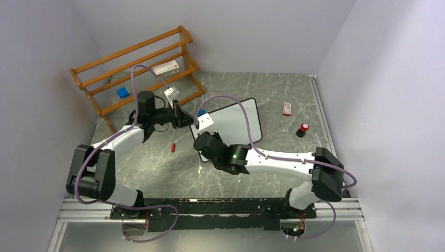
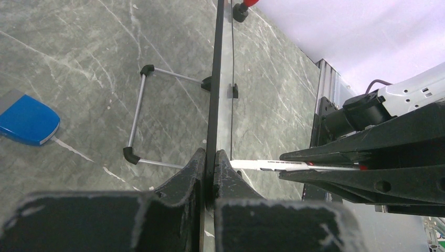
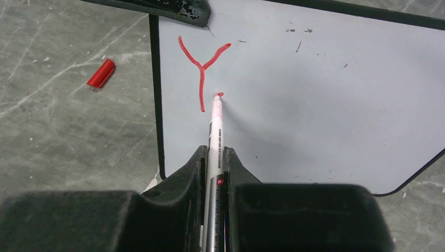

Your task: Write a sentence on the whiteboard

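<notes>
- While the left gripper has its two black fingers pressed together on the thin black frame of the white rectangular whiteboard, the right gripper pinches a slim white marker pen between its fingers.
- That whiteboard stands propped at a tilt near the middle of the grey marbled table. A thin metal wire stand with black corner caps sits behind it.
- From the left wrist view the board is seen edge-on, and the left gripper's fingers hold its edge.
- The only lettering on the board is a red handwritten letter Y, high in its upper left corner.
- The marker's red tip meets the white surface just right of the foot of the Y, with a small red dab at the tip.
- A short red marker cap lies on the table, left of the board and apart from it.
- A blue rounded block lies on the table behind the board, near the stand.
- A slatted wooden rack stands at the back left.
- Right of the board are a small red and white box and a red-topped object on a black base.
</notes>
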Controlling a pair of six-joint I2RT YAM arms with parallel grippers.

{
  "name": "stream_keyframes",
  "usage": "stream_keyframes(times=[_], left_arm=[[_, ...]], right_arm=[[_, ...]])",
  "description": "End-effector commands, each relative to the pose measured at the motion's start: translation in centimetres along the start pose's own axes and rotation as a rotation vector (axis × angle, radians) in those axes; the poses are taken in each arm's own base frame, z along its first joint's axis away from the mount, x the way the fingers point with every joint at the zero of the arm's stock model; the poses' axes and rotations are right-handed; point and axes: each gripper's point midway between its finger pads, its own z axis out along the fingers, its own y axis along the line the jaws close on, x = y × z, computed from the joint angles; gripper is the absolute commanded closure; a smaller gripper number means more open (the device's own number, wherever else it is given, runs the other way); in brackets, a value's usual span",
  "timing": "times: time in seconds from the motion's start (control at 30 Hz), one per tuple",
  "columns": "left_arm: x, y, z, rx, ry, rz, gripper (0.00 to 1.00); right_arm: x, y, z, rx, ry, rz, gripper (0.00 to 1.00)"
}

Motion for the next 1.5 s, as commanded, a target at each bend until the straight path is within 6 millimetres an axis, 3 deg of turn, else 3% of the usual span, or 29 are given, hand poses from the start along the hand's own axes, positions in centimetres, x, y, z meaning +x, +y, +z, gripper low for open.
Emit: stream_keyframes(times=[0.0, 0.5, 1.47], left_arm=[[1.9, 1.0, 0.4, -0.024, 0.048, -0.023, 0.95], [2.0, 1.0, 0.4, -0.021, 0.052, -0.026, 0.95], [2.1, 0.9, 0.5, -0.019, 0.058, -0.023, 0.95]], right_arm=[[0.5, 0.1, 0.3, -0.007, 0.020, 0.008, 1.00], [1.7, -0.9, 0.0, 0.029, 0.054, -0.020, 1.00], [-1.4, -1.9, 0.7, 0.086, -0.033, 0.005, 1.00]])
